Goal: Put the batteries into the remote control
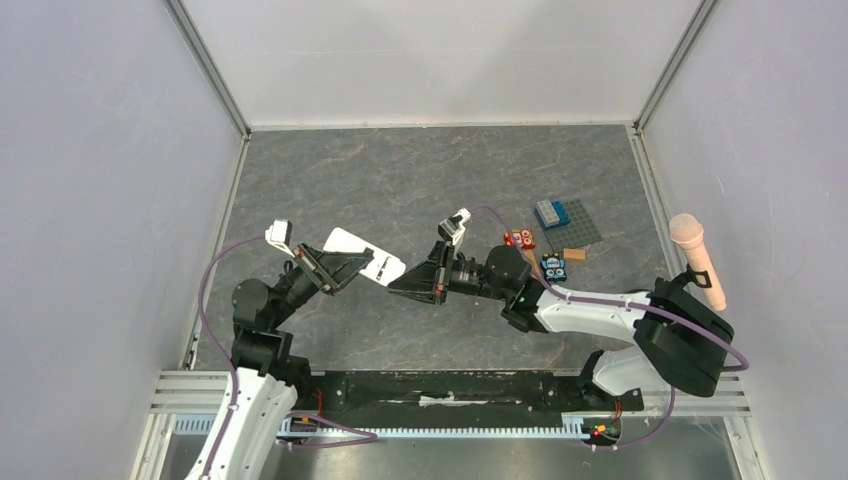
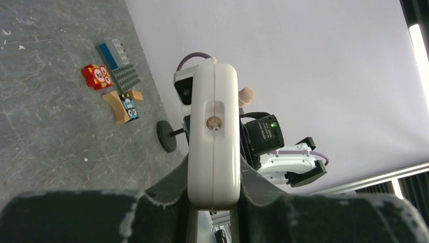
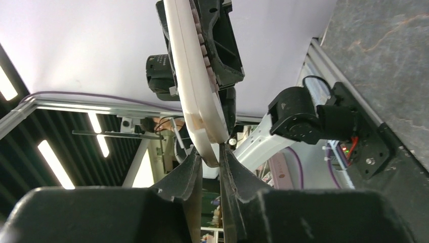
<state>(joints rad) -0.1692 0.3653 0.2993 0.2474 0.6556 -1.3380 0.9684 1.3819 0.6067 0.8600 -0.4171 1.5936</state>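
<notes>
The left claw [image 2: 212, 186] is clamped tight on the flat white plastic remote control [image 1: 385, 266], held up above the grey table [image 1: 400, 180], and the right claw [image 3: 211, 162], nearly closed, pinches its right tip. It looks light, stiff and slick: grip near the ends, leaving the back free.

Remote ctrl [image 1: 362, 255] white. Table [image 1: 400, 170] dark grey, marbled w/ pale veins. Small block [image 1: 519, 238] red w/ white circles. Cable [image 1: 203, 300] purple. Walls [image 1: 430, 60] white.

Left tool [image 2: 212, 195] and right tool [image 3: 210, 154] nose to nose; both pinched tight
</notes>
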